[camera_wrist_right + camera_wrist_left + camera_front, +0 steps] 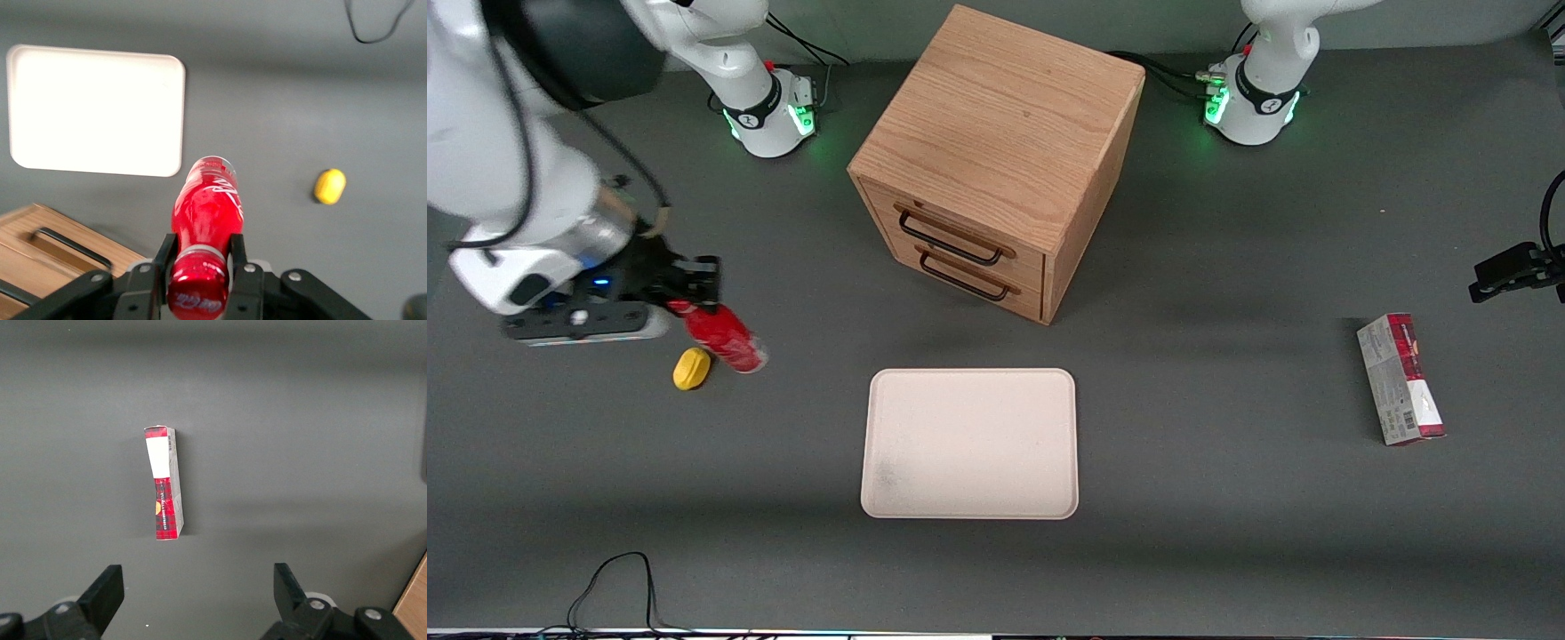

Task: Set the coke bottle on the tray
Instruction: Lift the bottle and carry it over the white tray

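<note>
The red coke bottle [725, 337] is held tilted at the working arm's end of the table, lifted above the surface. My right gripper [689, 298] is shut on its neck just below the red cap. In the right wrist view the black fingers [165, 257] press both sides of the bottle [207, 203] at the neck, and my gripper [199, 257] points the bottle's base away from the camera. The cream-pinkish tray [969, 443] lies flat in front of the cabinet, nearer the front camera, and shows in the right wrist view [97, 110]. It holds nothing.
A small yellow object [692, 368] lies on the table just beside the bottle, seen too in the right wrist view [329, 186]. The wooden two-drawer cabinet [996, 160] stands mid-table. A red-and-grey carton [1400, 378] lies toward the parked arm's end. A black cable [618, 578] loops near the front edge.
</note>
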